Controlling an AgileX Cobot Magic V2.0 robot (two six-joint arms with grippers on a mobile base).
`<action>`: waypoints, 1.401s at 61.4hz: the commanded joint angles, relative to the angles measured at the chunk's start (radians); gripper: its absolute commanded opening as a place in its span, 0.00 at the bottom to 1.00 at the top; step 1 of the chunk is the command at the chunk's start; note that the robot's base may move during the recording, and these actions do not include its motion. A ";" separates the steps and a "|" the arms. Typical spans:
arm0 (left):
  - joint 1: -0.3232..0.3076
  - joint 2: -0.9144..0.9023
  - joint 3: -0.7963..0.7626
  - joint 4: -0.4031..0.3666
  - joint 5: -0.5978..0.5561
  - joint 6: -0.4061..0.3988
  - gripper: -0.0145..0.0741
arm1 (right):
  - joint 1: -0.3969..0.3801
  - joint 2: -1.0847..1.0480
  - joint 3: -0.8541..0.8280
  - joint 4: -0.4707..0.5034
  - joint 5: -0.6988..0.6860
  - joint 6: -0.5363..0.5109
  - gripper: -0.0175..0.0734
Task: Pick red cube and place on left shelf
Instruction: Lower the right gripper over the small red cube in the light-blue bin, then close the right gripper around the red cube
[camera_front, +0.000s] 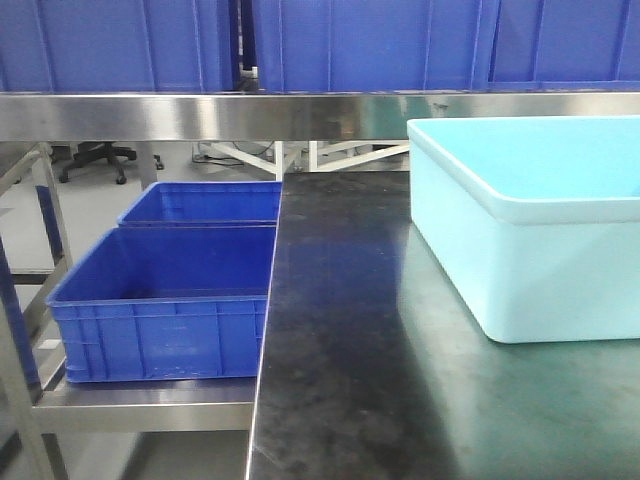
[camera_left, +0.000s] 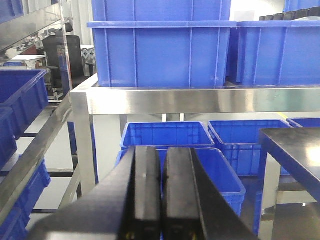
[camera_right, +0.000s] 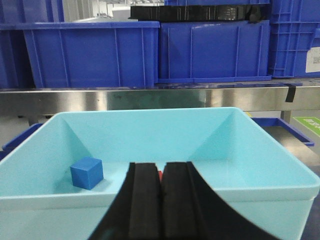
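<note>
The red cube (camera_right: 160, 174) shows only as a thin red sliver behind my right gripper's tips, inside the light cyan bin (camera_right: 60, 192). My right gripper (camera_right: 160, 166) is shut and empty, in front of the bin's near wall. My left gripper (camera_left: 163, 150) is shut and empty, in the air facing the left shelf (camera_left: 200, 100), a stainless-steel rack. The rack also shows in the front view (camera_front: 150, 405), left of the black table (camera_front: 340, 350). Neither gripper shows in the front view.
A blue cube (camera_right: 87, 173) lies at the left inside the cyan bin (camera_front: 520, 205), which stands on the table's right side. Two open blue crates (camera_front: 165, 300) sit on the rack's lower tier. More blue crates (camera_left: 160, 50) stand on the upper tier.
</note>
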 joint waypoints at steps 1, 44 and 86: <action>-0.001 -0.015 0.025 0.000 -0.083 0.000 0.28 | -0.001 0.023 -0.072 -0.002 -0.069 0.018 0.22; -0.001 -0.015 0.025 0.000 -0.083 0.000 0.28 | 0.000 0.991 -0.944 -0.002 0.254 0.018 0.22; -0.001 -0.015 0.025 0.000 -0.083 0.000 0.28 | 0.001 1.389 -1.185 0.001 0.680 0.017 0.22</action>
